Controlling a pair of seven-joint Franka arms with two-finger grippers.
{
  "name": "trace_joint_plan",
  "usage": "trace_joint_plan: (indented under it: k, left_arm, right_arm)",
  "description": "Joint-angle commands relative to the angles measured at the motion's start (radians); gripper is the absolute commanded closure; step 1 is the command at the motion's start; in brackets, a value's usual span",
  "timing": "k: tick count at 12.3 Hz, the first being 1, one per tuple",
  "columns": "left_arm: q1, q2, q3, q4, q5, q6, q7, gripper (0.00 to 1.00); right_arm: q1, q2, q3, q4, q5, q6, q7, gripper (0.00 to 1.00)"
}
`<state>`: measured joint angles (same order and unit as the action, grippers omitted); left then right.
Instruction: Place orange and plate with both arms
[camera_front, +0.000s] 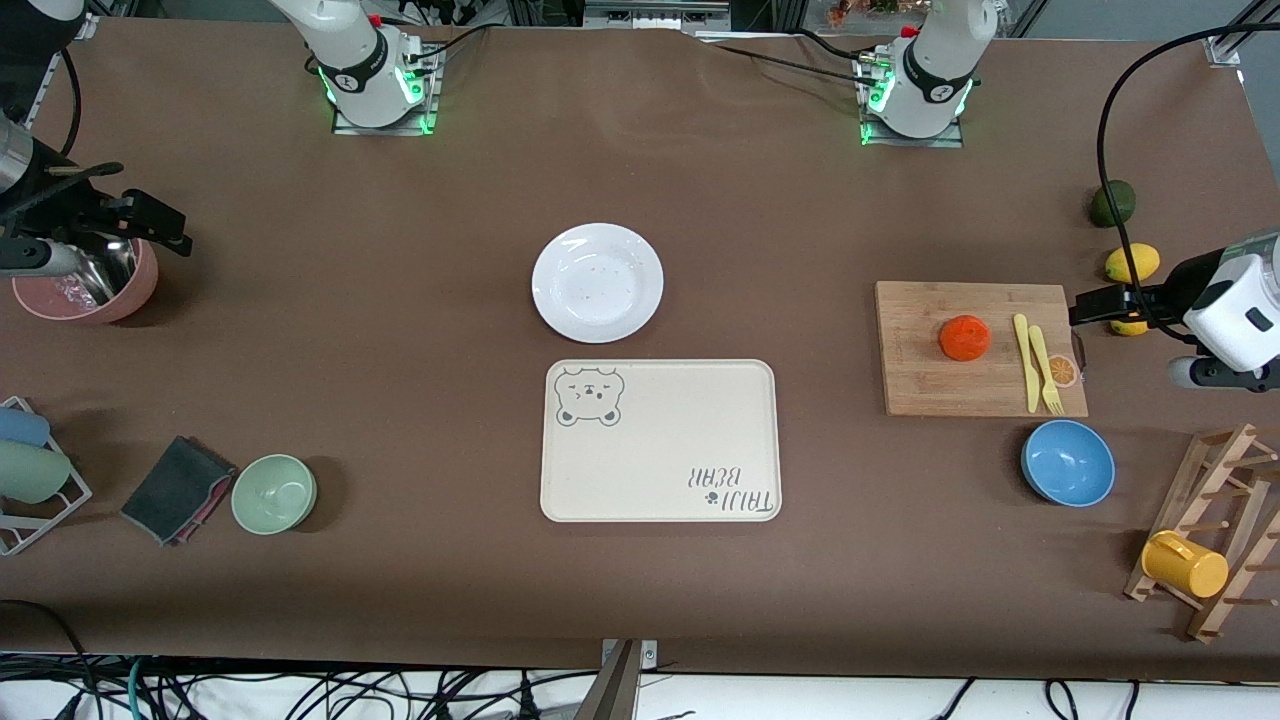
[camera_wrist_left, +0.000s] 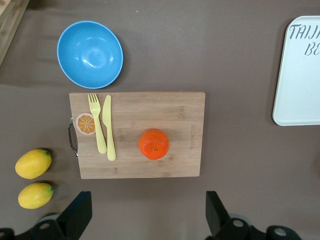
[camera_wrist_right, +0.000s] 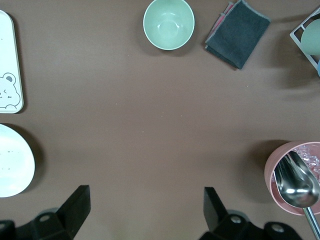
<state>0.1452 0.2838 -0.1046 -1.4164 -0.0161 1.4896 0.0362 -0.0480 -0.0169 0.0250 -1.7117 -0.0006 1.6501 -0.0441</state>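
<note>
The orange (camera_front: 964, 337) sits on a wooden cutting board (camera_front: 985, 395) toward the left arm's end of the table; it also shows in the left wrist view (camera_wrist_left: 153, 144). The white plate (camera_front: 597, 282) lies mid-table, and its edge shows in the right wrist view (camera_wrist_right: 12, 167). My left gripper (camera_front: 1085, 305) is open and empty over the table beside the board's handle end, apart from the orange; it also shows in the left wrist view (camera_wrist_left: 148, 215). My right gripper (camera_front: 150, 225) is open and empty over bare table beside the pink bowl at the right arm's end; it also shows in the right wrist view (camera_wrist_right: 145, 210).
A cream bear-print tray (camera_front: 660, 440) lies nearer to the front camera than the plate. A yellow fork and knife (camera_front: 1035, 362) lie on the board. Nearby are a blue bowl (camera_front: 1067, 462), lemons (camera_front: 1131, 263), a mug rack (camera_front: 1205, 540), a pink bowl (camera_front: 85, 285), a green bowl (camera_front: 273, 493) and a grey cloth (camera_front: 178, 489).
</note>
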Motion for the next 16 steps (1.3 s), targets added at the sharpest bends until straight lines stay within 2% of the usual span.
trace_joint_plan:
  k: [1, 11, 13, 16]
  left_arm:
    - [-0.004, 0.006, 0.0, 0.019, -0.004, -0.015, -0.013, 0.0]
    - [0.001, 0.029, -0.001, -0.005, -0.004, -0.02, -0.006, 0.0]
    - [0.004, 0.046, -0.001, -0.09, -0.002, 0.042, 0.002, 0.0]
    - [0.005, 0.009, 0.002, -0.327, -0.002, 0.275, -0.016, 0.0]
  right_arm:
    - [-0.004, 0.012, 0.004, 0.02, 0.005, 0.008, 0.006, 0.0]
    - [-0.004, 0.012, 0.004, 0.02, 0.002, -0.003, 0.012, 0.0]
    - [-0.004, 0.012, 0.004, 0.02, 0.002, -0.003, 0.012, 0.0]
    - [-0.004, 0.015, 0.004, 0.02, 0.001, -0.001, 0.012, 0.0]
